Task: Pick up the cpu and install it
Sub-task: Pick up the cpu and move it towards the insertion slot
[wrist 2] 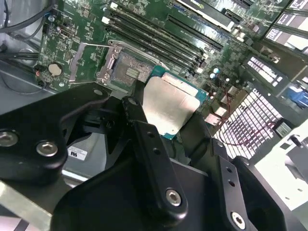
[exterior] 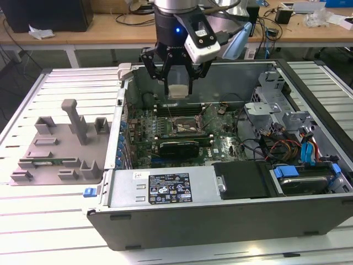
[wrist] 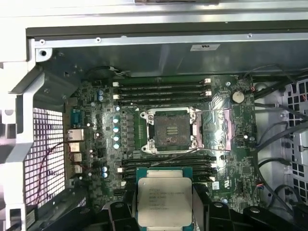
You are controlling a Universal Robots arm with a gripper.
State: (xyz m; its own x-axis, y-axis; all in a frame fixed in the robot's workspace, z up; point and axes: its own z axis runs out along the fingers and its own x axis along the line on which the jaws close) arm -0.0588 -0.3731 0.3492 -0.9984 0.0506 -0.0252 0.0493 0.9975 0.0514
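Claw [exterior: 178, 90] pinches the cpu [wrist: 164, 201] — pointing straight down, hovering over the motherboard [wrist: 243, 163].

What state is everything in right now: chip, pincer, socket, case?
chip: gripped by its edges, held up in the air, not yet seated in the socket.
pincer: shut on the chip.
socket: open and empty.
case: lying flat, open on top, insides exposed.
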